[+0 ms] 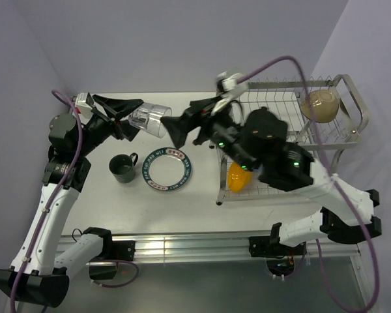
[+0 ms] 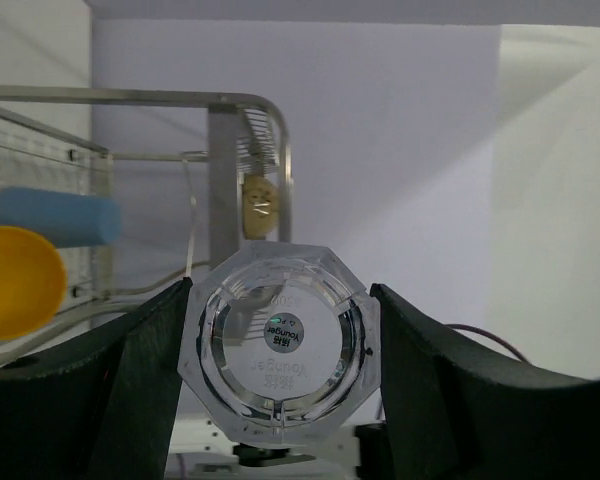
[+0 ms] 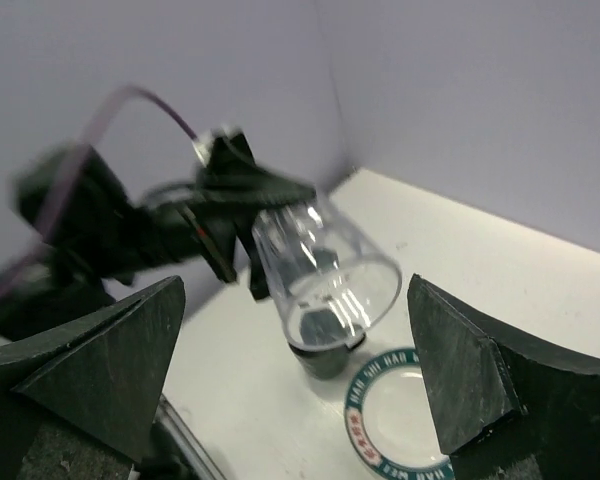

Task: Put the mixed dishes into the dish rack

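The clear glass [image 1: 150, 119] hangs on its side above the table's far left, and my left gripper [image 1: 135, 119] is shut on its base end. In the left wrist view the glass's base [image 2: 280, 340] fills the gap between both fingers. My right gripper [image 1: 179, 116] faces the glass's mouth, open. In the right wrist view the glass [image 3: 325, 265] shows between the wide jaws, touching neither. Below stand the dark mug [image 1: 124, 168] and the white plate [image 1: 169, 169]. The dish rack [image 1: 342, 88] holds the beige bowl [image 1: 320, 104], the orange bowl [image 1: 238, 176] and the blue tumbler [image 2: 55, 217].
The rack takes up the table's right half, its frame post [image 2: 225, 170] ahead of the left wrist. The right arm [image 1: 280, 156] reaches over the rack's lower tier. Purple walls close the back and both sides. A purple cable [image 1: 293, 65] arcs over the rack.
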